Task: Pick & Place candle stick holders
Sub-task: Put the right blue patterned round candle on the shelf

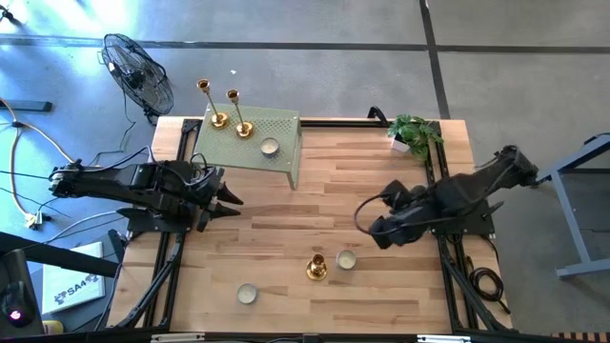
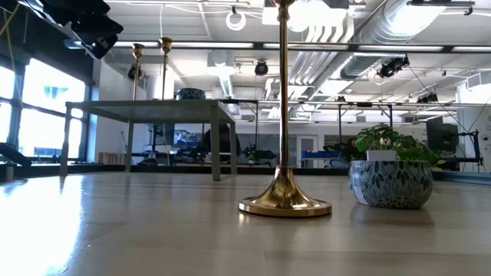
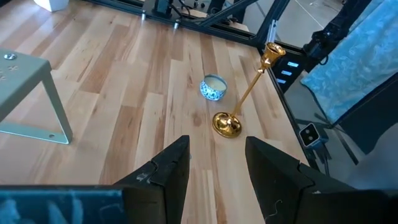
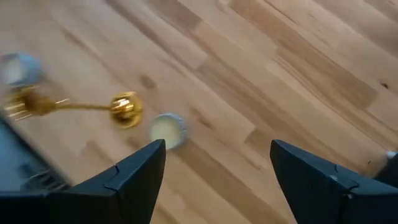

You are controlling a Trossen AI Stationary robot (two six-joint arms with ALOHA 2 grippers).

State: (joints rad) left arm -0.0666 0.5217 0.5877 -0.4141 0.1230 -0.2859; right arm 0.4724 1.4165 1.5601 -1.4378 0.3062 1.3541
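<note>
Done: two holders (image 1: 229, 114) stood on shelf (image 1: 276, 129)
Left: one holder (image 1: 316, 268) on table (image 1: 381, 181)
Left hand (image 1: 227, 198): narrowly parted, empty; right hand (image 1: 379, 232): wide, empty

Left pincer (image 1: 232, 201) hangs open at the table's left side; right pincer (image 1: 367, 230) hangs open opposite.

Table middle (image 1: 324, 186): I see open wood. Obstacles: green riser (image 1: 250, 143) at the far edge, plant pot (image 1: 412, 138), small bowl (image 1: 346, 259) just beside front candlestick (image 1: 316, 268).

Bright daylight; right wrist view motion-blurred.
</note>
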